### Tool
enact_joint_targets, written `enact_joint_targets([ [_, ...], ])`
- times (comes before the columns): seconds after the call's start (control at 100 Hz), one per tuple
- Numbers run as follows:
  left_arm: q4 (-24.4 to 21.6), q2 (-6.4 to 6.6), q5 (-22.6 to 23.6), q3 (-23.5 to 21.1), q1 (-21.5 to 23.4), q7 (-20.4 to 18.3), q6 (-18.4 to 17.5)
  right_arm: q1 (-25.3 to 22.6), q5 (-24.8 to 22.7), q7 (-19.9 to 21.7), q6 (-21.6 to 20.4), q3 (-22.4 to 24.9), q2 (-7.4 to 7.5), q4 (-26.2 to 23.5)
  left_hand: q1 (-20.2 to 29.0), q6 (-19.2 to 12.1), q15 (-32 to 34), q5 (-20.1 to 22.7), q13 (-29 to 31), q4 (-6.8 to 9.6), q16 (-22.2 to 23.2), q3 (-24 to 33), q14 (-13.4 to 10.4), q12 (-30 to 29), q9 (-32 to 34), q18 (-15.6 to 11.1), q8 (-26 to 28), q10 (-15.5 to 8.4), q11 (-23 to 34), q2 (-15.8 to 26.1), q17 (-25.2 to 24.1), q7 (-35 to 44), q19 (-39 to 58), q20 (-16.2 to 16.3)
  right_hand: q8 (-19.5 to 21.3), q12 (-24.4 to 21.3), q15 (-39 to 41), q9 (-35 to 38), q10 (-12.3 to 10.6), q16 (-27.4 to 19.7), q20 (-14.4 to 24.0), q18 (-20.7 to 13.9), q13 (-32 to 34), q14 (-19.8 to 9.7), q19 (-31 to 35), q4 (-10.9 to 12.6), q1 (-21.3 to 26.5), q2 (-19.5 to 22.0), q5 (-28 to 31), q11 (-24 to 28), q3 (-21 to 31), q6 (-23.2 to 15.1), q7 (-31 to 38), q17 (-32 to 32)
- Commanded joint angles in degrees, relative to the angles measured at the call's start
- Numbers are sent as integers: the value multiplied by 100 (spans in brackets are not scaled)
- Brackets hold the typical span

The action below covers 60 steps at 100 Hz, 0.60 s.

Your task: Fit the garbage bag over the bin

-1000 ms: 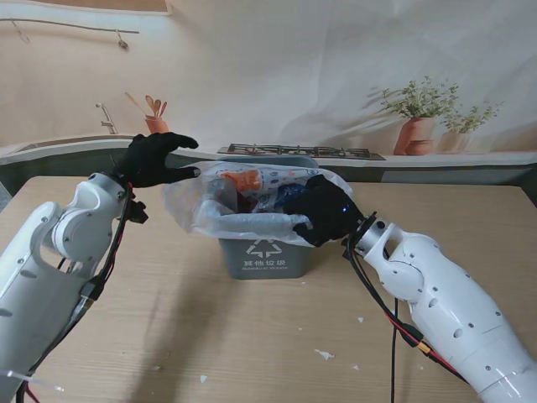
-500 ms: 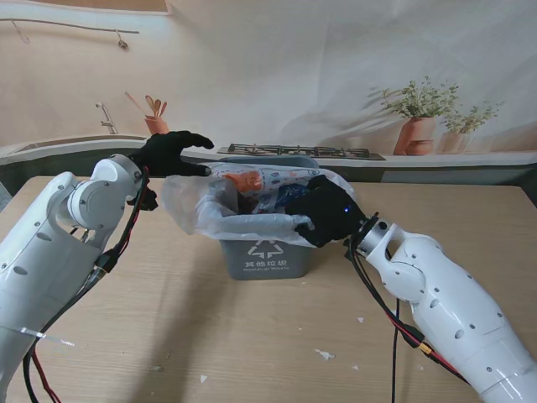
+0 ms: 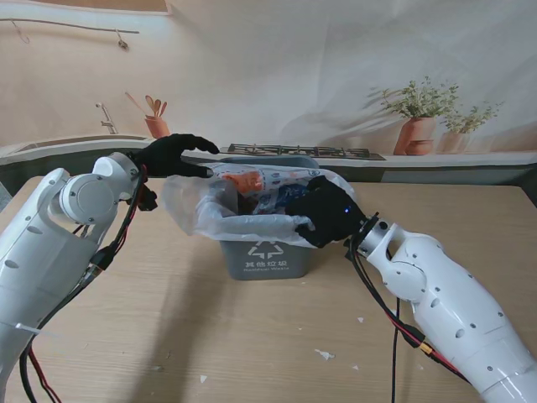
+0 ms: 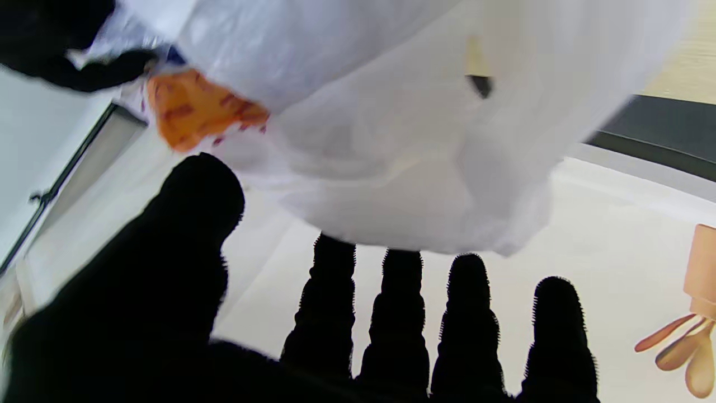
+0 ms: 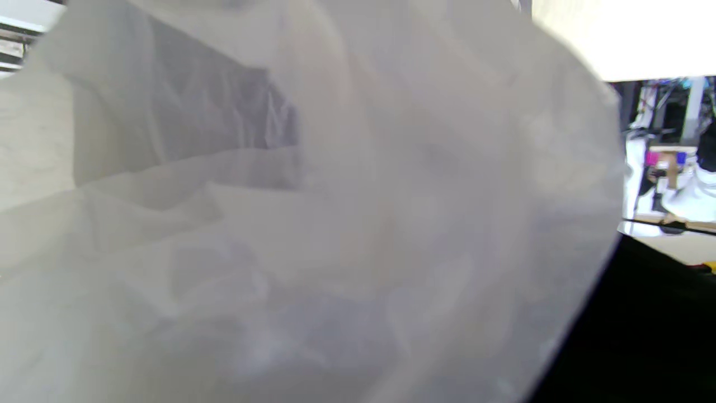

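Grey bin (image 3: pixel 265 256) stands mid-surface (image 3: pixel 168 336), translucent garbage bag (image 3: pixel 201 210) draped over its rim, bunched on the left side. Left arm bent at elbow, reaching across; left hand (image 3: pixel 174 156) hovers at the bag's far left edge, fingers (image 4: pixel 467 319) straight and spread, holding nothing. Right arm extended low from the right; right hand (image 3: pixel 325 210) curled over the bag at the near right rim, clamping the film.
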Motion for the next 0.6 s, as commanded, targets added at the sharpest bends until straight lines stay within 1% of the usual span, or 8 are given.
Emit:
enact_joint_targets([
  [0.0, 15, 47, 79, 35, -91, -93, -51, -21, -35, 124, -38, -44, -14, 60, -131, -59, -122, -182, -244, -4, -77, -85, -149, -61, -177, -159, -56, -235, -83, -121, -6, -115, -180, -49, 26, 9, 115, -34, 31, 75, -79, 32, -31, 39, 145, 51, 375, 113, 71, 183, 454, -497, 193, -119],
  [0.03, 25, 43, 93, 58, -106, -81, -30, -13, -35, 123, -46, -50, -14, 65, -70, -53, -119, -209, -243, 7, -73, -23, -147, -56, -182, -168, -62, -227, -71, -137, -7, -129, -191, -43, 28, 9, 112, -40, 30, 74, -79, 40, -37, 40, 143, 52, 378, 117, 74, 181, 454, -506, 196, -124],
  [0.07, 73, 34, 181, 106, -144, -19, -40, -2, -34, 123, -55, -60, -14, 72, -139, -30, -80, -245, -210, -34, -37, 247, -136, -41, -176, -176, -87, -216, -17, -196, 1, -160, -137, 98, 29, 11, 111, -50, 26, 74, -80, 41, -40, 36, 142, 51, 377, 118, 70, 179, 449, -513, 193, -125],
  [0.17, 248, -19, 357, 276, -266, 246, 7, 36, -33, 119, -72, -98, -15, 97, -110, 42, -25, -519, -236, -32, -10, 378, -134, -23, -261, -180, -144, -172, 22, -75, 23, -289, -36, 173, 32, 15, 112, -49, 20, 75, -79, 42, -42, 33, 144, 53, 379, 120, 69, 183, 445, -516, 196, -121],
  [0.22, 332, -77, 293, 350, -311, 425, 109, 50, -34, 122, -74, -115, -15, 106, -85, 37, -6, -603, -262, -32, -5, 418, -122, -15, -278, -168, -168, -173, 44, -86, 9, -333, -6, 185, 31, 14, 113, -49, 18, 76, -79, 45, -39, 34, 145, 53, 377, 121, 65, 183, 444, -516, 193, -122],
  [0.34, 475, -167, 71, 487, -407, 620, 298, 80, -24, 132, -73, -153, -16, 134, -159, 126, -12, -814, -331, -55, -13, 382, -126, -16, -364, -178, -221, -164, 43, -49, -2, -439, -94, 127, 31, 13, 112, -45, 16, 75, -79, 42, -37, 34, 143, 53, 371, 119, 68, 181, 443, -527, 194, -126],
  [0.44, 581, -156, -26, 614, -532, 471, 344, 109, -25, 135, -79, -187, -14, 162, -237, 234, -46, -705, -374, -66, -36, 286, -133, -5, -349, -175, -231, -166, 68, -63, -19, -411, -289, 45, 31, 13, 113, -45, 16, 76, -79, 40, -35, 32, 145, 54, 371, 119, 68, 181, 445, -530, 193, -121],
  [0.59, 667, -110, -223, 725, -643, 75, 377, 126, -9, 150, -68, -216, -16, 181, -229, 336, -67, -262, -363, -69, -48, 46, -135, 78, -135, -159, -154, -174, 115, -99, -56, -218, -741, -8, 33, 14, 115, -42, 17, 78, -78, 41, -36, 30, 147, 53, 368, 124, 70, 183, 442, -520, 197, -121],
])
